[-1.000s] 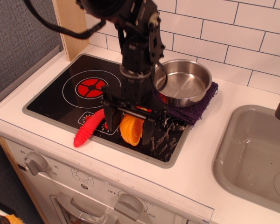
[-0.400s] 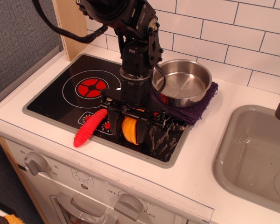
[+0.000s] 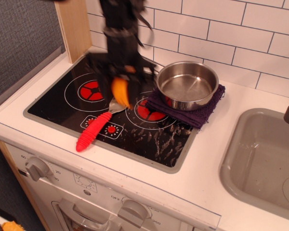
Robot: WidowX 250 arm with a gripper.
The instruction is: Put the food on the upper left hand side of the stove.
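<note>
The food, a small orange ribbed toy (image 3: 121, 91), hangs between the fingers of my gripper (image 3: 120, 89), lifted above the middle of the stove (image 3: 53, 103). The gripper is shut on it and blurred by motion. The stove is a black glass cooktop with a grey rim, white rings and red burner marks. Its upper left burner (image 3: 92, 90) lies just left of the held food.
A red-handled spoon (image 3: 92, 131) lies on the stove's front. A steel pot (image 3: 189, 84) stands on a purple cloth (image 3: 207, 113) at the stove's back right. A grey sink (image 3: 265, 159) is at the right. A wooden post (image 3: 73, 26) stands at the back left.
My gripper has closed on the orange food at the stove's front, lifted it and carried it up and to the left toward the back of the stove.
</note>
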